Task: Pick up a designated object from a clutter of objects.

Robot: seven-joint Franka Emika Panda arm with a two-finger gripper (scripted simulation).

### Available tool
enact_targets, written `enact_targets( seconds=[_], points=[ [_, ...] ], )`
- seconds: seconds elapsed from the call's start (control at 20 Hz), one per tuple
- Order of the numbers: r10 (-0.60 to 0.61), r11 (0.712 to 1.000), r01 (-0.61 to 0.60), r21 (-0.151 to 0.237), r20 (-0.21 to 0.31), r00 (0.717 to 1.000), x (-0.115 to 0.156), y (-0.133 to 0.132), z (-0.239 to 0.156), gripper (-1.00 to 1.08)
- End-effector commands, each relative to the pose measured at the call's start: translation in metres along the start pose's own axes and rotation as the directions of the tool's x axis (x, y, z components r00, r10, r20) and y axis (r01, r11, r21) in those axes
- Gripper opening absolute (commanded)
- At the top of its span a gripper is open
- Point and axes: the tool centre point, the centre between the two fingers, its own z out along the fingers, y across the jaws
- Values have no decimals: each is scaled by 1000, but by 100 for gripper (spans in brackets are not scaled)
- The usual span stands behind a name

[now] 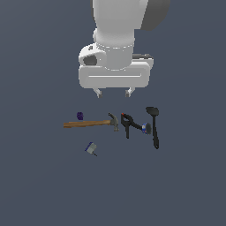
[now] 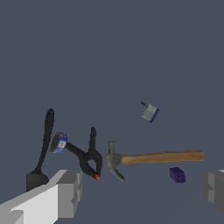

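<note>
The hammer (image 1: 90, 123) (image 2: 162, 157) lies flat, its brown wooden handle running toward the exterior view's left and its dark grey head beside the black clamp (image 1: 128, 125) (image 2: 89, 159). My gripper (image 1: 113, 92) (image 2: 140, 192) hangs open above the clutter, over the hammer head and clamp, touching nothing. Its grey fingers (image 2: 69, 192) stand wide apart in the wrist view. A tiny purple block (image 1: 80, 115) (image 2: 177, 175) sits just beside the handle. The black spoon (image 1: 154, 126) (image 2: 43, 148) lies at the exterior view's right.
A small grey-blue piece (image 1: 91, 148) (image 2: 150, 112) lies apart from the hammer handle, on the side away from the arm. A small blue-grey item (image 1: 146, 128) (image 2: 58, 142) rests between clamp and spoon. All lie on a plain dark grey floor (image 1: 44, 185).
</note>
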Motion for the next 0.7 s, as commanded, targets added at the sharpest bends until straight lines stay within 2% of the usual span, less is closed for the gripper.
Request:
enact_targets(
  seconds=[0.0, 0.65],
  points=[
    [-1, 1000, 1, 0, 0, 1000, 0, 0, 0, 100],
    [-109, 994, 109, -13, 7, 994, -2, 16, 25, 100]
  ],
)
